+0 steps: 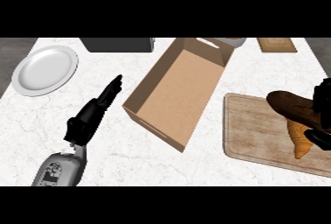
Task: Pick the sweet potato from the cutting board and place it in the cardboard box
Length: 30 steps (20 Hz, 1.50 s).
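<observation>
Right now the sweet potato [296, 111] sits over the cutting board [258, 131] at the view's right, its dark rounded end to the left, and a separate orange piece beneath it pointing down toward the board's near edge. The right hand [319, 122] is at the right border, mostly cut off; black fingers wrap the potato's right side above and below, so it seems to have hold of it, though whether the potato is lifted or resting on the board I cannot tell. The left hand [97, 109] lies on the desk left of the box [177, 92], fingers straight and together, holding nothing.

The box is open, long and set at a slant, just left of the board. Its near right wall stands between potato and cavity, so a low carry could knock that wall and shove the box toward the left hand. The potato is long and tapered; held near one end it may swing or slip out. A white plate [44, 70] sits far left, well apart, and poses no risk
</observation>
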Tool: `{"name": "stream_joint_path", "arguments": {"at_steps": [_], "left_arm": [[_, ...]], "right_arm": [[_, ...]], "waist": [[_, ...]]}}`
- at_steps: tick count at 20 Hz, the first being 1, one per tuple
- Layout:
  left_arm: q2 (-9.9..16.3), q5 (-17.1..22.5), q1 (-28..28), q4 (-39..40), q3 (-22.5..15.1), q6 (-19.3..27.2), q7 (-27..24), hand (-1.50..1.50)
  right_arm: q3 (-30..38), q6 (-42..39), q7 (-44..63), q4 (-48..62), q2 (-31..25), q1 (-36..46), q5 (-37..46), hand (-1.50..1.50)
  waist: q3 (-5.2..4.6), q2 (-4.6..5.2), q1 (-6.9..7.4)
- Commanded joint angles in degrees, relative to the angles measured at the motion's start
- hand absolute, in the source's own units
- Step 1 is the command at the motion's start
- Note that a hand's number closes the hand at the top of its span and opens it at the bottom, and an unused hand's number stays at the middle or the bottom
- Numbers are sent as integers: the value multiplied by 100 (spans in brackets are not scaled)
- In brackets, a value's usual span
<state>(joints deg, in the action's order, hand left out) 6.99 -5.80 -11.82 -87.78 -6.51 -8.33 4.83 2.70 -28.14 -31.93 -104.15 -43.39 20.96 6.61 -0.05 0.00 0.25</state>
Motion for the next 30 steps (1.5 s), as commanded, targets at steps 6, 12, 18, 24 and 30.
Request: {"name": "stream_joint_path", "arguments": {"at_steps": [6,12,18,24,30], "left_arm": [[75,-62,101,199,111,-207,-324,0],[-30,-84,-22,-45,152,-114,68,0],[-321,-330,-95,45,-45,100,58,0],[-197,-88,175,-467,21,-184,355,0],[-149,-190,203,-48,137,-172,-220,0]], "right_arm": [[-497,-360,1606,443,801,1574,-83,150],[-868,-146,2360,905,1675,2343,200,150],[-1060,373,1696,2154,2006,2971,1368,150],[-1528,973,1512,2609,2613,2921,2246,150],[-1959,1657,1284,3806,3306,3206,3123,150]], "waist": [[-1,4,32],[0,0,19],[2,13,36],[4,-3,44],[2,13,70]]}}
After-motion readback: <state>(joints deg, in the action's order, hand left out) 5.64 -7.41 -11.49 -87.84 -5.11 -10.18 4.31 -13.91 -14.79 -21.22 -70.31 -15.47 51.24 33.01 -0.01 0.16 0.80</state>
